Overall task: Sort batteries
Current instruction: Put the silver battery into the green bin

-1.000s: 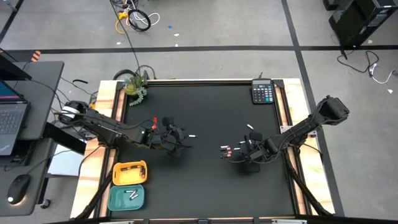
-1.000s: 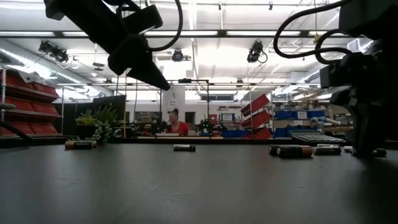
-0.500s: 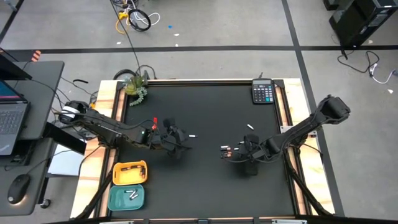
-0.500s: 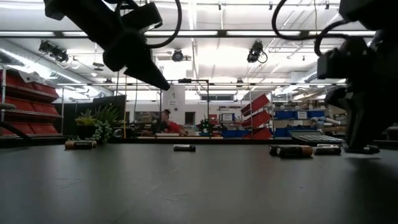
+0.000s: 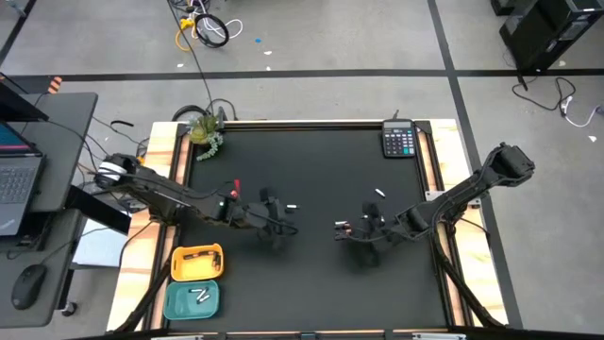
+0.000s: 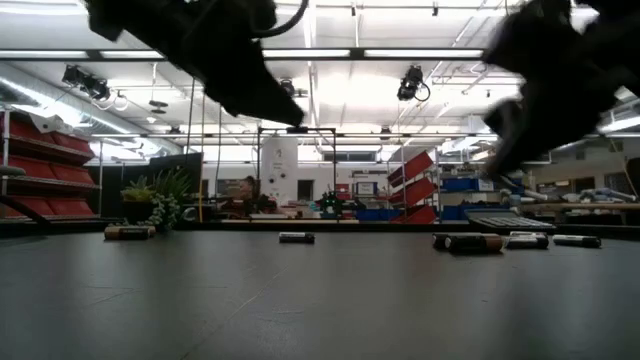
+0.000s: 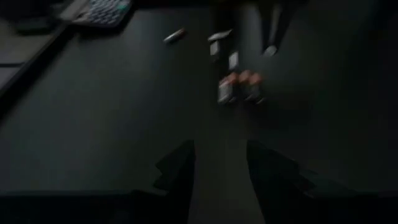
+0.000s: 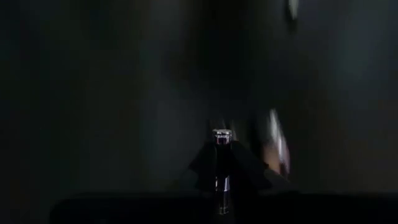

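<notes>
Right gripper (image 8: 219,144) pinched shut on a battery (image 8: 220,138), above mat centre-right. Left gripper (image 7: 219,163) parted, empty, left of centre.

Right gripper (image 5: 362,227) lifts off the mat, shifting toward 9 o'clock, battery (image 8: 221,138) pinched in it; left gripper (image 5: 280,227) slides toward 4 o'clock.

batteries (image 5: 343,227) — dark, copper-ended cluster, mid-mat | white one (image 5: 292,206) lying apart | two in teal tray (image 5: 199,295)
</notes>
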### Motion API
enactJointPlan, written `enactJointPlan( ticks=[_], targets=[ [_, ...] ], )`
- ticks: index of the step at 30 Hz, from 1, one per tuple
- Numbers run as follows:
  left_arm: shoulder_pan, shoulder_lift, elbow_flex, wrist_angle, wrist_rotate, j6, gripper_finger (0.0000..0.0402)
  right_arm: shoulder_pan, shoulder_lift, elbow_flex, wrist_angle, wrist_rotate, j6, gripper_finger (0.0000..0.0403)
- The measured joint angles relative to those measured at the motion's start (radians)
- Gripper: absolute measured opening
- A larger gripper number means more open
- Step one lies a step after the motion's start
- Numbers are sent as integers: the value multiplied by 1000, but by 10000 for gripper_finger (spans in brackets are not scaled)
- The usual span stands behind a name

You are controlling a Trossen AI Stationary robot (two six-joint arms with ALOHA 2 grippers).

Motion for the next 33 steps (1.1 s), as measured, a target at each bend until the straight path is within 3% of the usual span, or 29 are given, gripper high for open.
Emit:
enactJointPlan(
  ticks=[4,12,16,25,27,30,33],
  targets=[
    [-7,108,0,247,73,19,157,-15,17,1,279,79,-147,25],
    [-11,261,0,602,106,71,157,-51,126,2,734,91,-355,26],
    [-11,294,0,701,107,68,158,-65,193,2,883,86,-409,25],
    [-11,296,0,729,41,67,154,-80,293,2,1062,61,-417,27],
    [-11,296,0,721,32,68,130,-81,294,2,1059,62,-417,27],
    [-12,296,0,718,27,67,47,-81,294,2,1060,71,-416,36],
    [-13,296,0,715,27,67,35,-79,294,2,1058,72,-405,49]
  ],
)
